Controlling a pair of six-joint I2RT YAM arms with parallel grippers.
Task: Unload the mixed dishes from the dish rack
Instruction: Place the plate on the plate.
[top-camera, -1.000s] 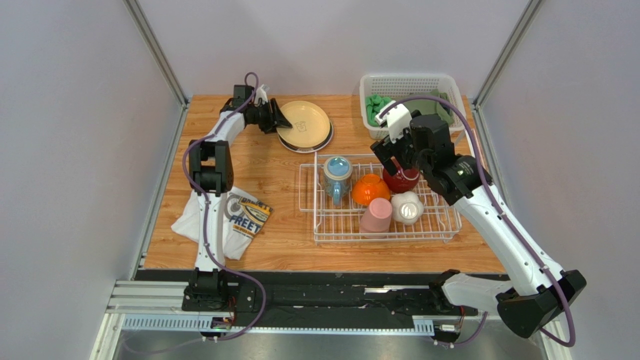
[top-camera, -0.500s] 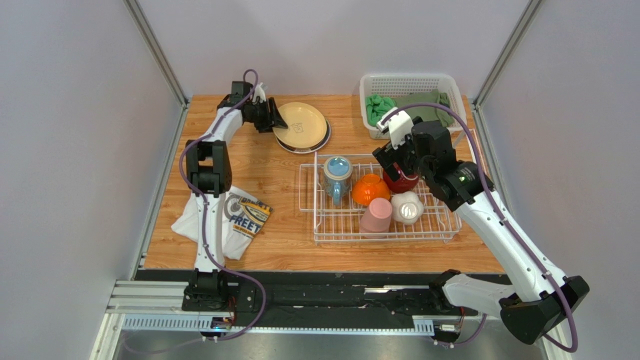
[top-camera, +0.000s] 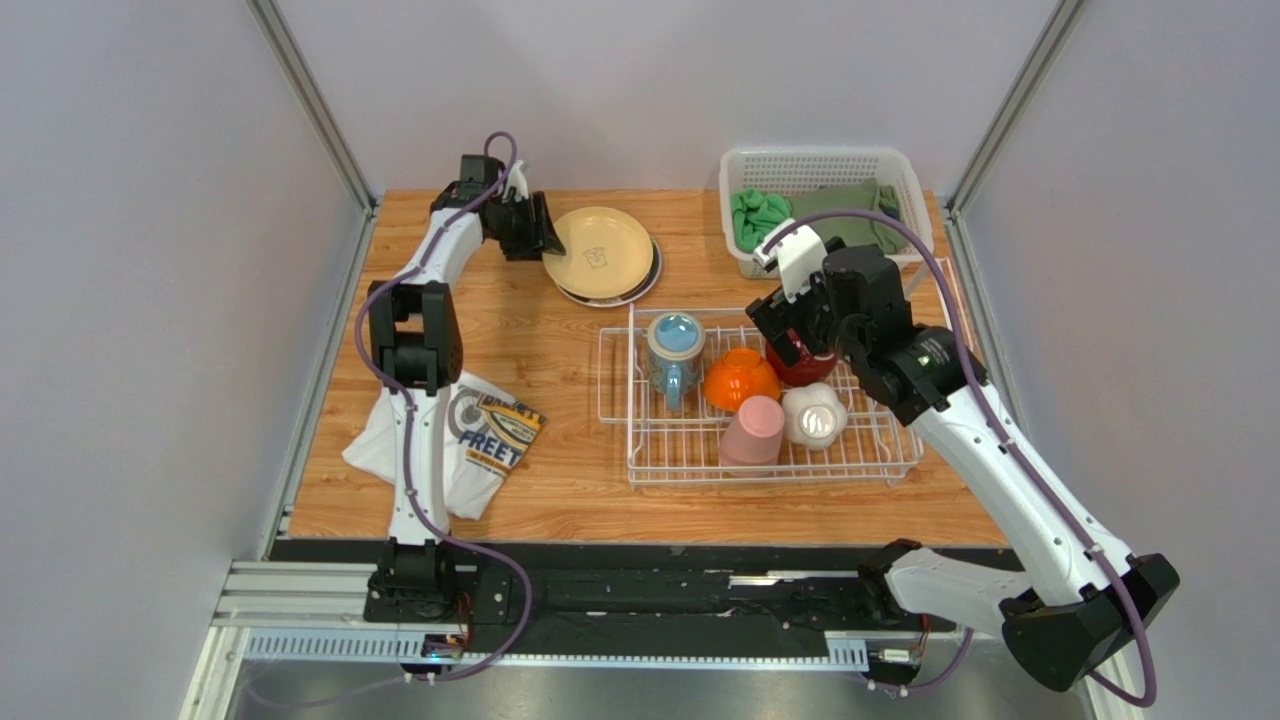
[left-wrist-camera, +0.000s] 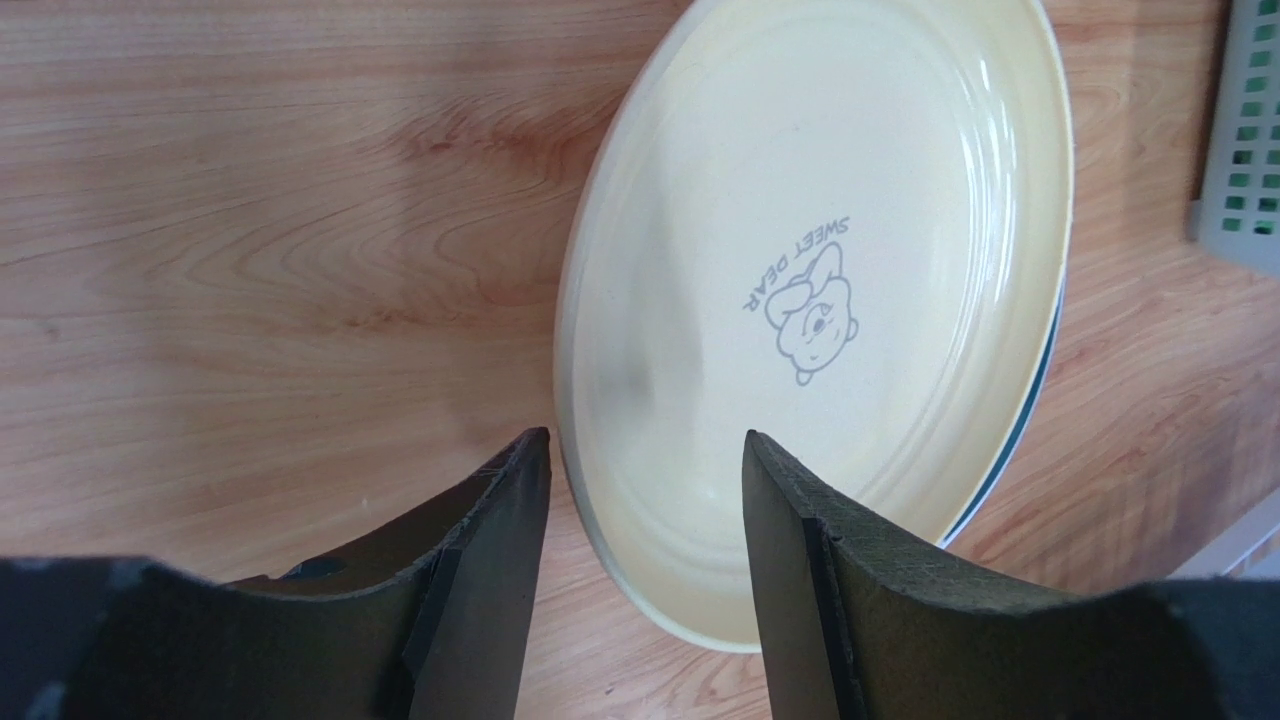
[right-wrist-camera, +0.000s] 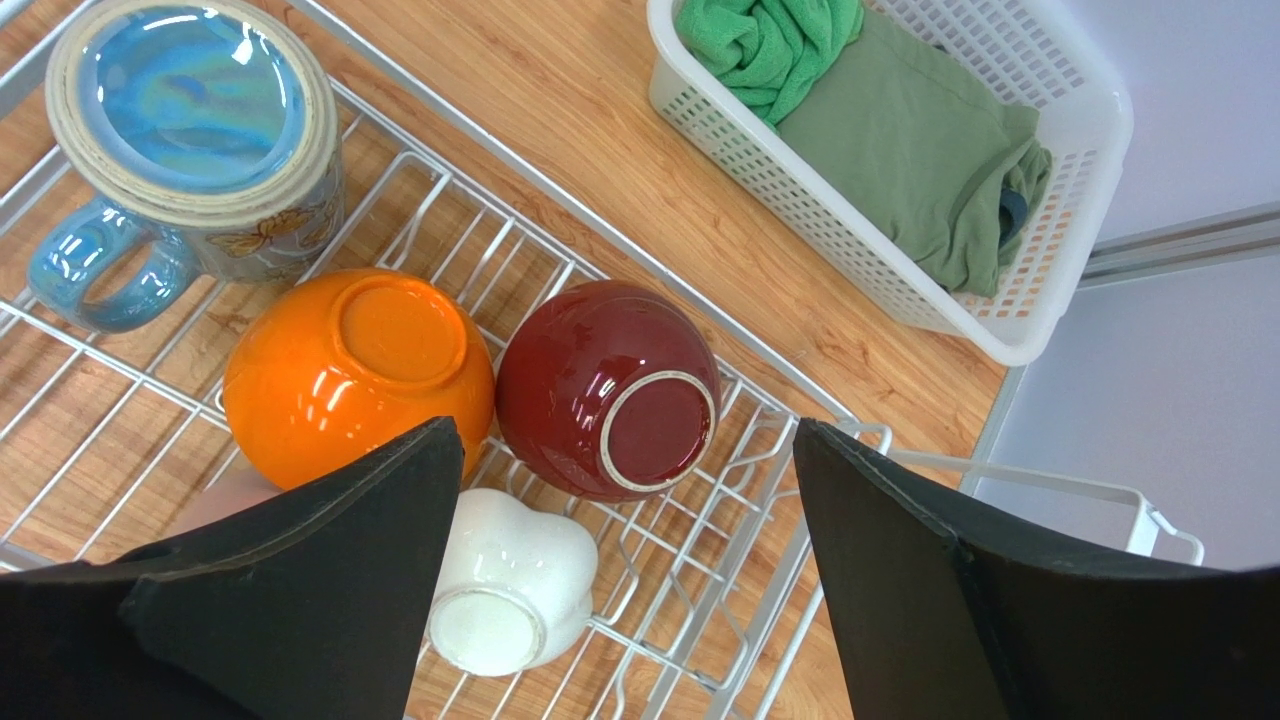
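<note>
Plates (top-camera: 601, 252) on worktop (top-camera: 519, 353), far-left of dish rack (top-camera: 902, 462). Racked: mug (top-camera: 675, 348), orange bowl (top-camera: 739, 378), pink cup (top-camera: 751, 432), white bowl (top-camera: 815, 416), dark red bowl (right-wrist-camera: 601, 383) beneath right gripper (right-wrist-camera: 627, 431), jaws spread. Left gripper (left-wrist-camera: 646, 450) jaws parted at plate rim, contact unclear.

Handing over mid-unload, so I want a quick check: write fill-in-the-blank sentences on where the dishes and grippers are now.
1. Beside the open left gripper, the stacked round tan plates lie on the wooden table, ____ the white wire dish rack.
2. The right gripper hangs above the dark red bowl with its jaws ____.
3. The white perforated plastic basket holds ____ cloths.
Missing words: outside; open; green.
</note>
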